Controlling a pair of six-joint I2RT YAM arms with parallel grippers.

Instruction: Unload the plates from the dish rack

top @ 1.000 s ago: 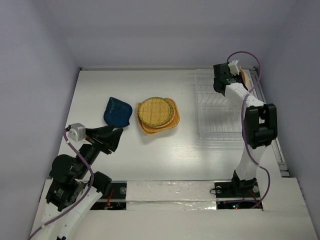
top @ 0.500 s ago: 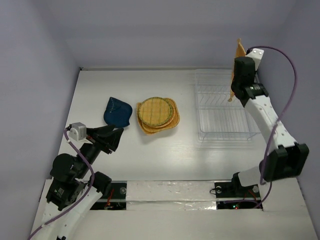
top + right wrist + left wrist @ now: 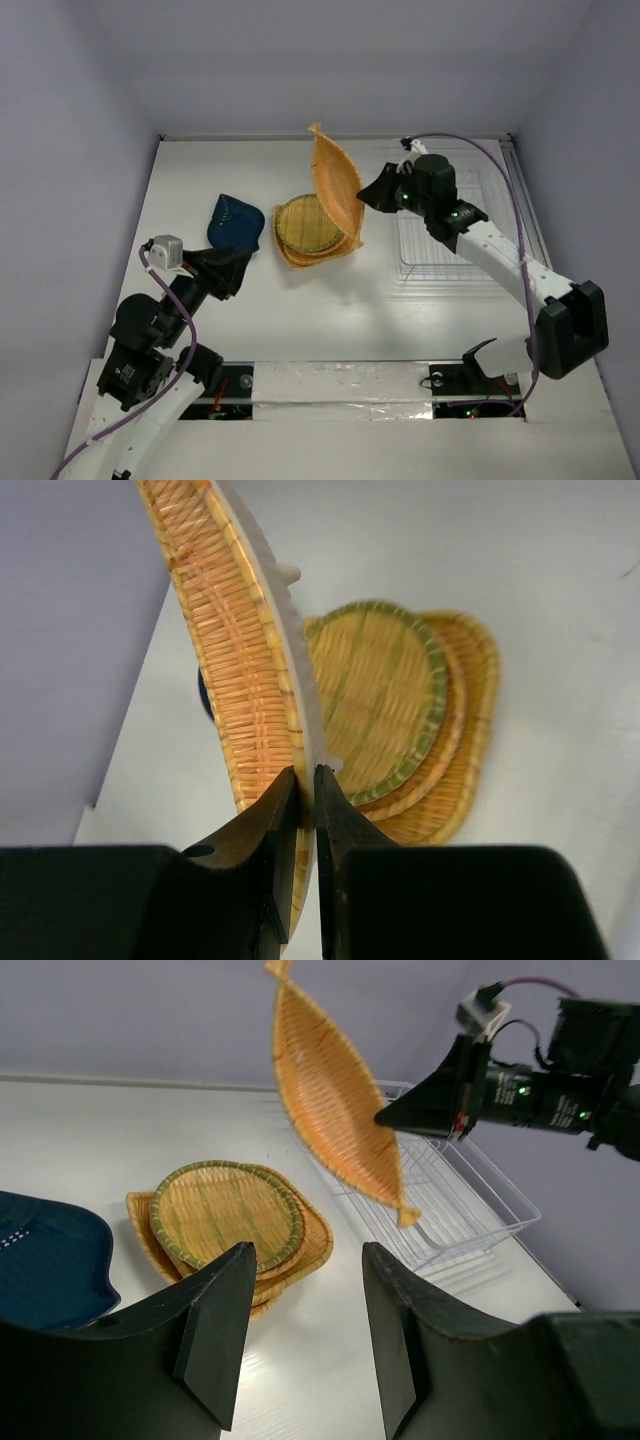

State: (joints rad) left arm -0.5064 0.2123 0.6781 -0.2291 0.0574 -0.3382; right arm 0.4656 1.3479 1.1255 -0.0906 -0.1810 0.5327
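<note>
My right gripper [image 3: 368, 197] [image 3: 307, 772] is shut on the rim of the orange leaf-shaped plate [image 3: 335, 180] [image 3: 335, 1100] [image 3: 235, 670]. It holds that plate on edge in the air above the stack of orange woven plates [image 3: 340, 245] [image 3: 305, 1250] [image 3: 470, 730]. The yellow-green plate [image 3: 305, 222] [image 3: 225, 1215] [image 3: 385, 695] tops the stack. The dark blue plate [image 3: 235, 223] [image 3: 45, 1255] lies to its left. The wire dish rack [image 3: 445, 235] [image 3: 450, 1195] stands at the right with no plates showing in it. My left gripper [image 3: 232, 272] [image 3: 305, 1250] is open and holds nothing, near the blue plate's front.
Lavender walls close in the white table on the left, back and right. The right arm stretches across the rack's left part, its purple cable [image 3: 480, 150] arching above. A taped strip [image 3: 340, 385] runs along the near edge between the arm bases.
The right arm has swung left from the rack's far right corner, carrying the leaf-shaped plate, and now holds it over the stack. The left arm has barely shifted.
</note>
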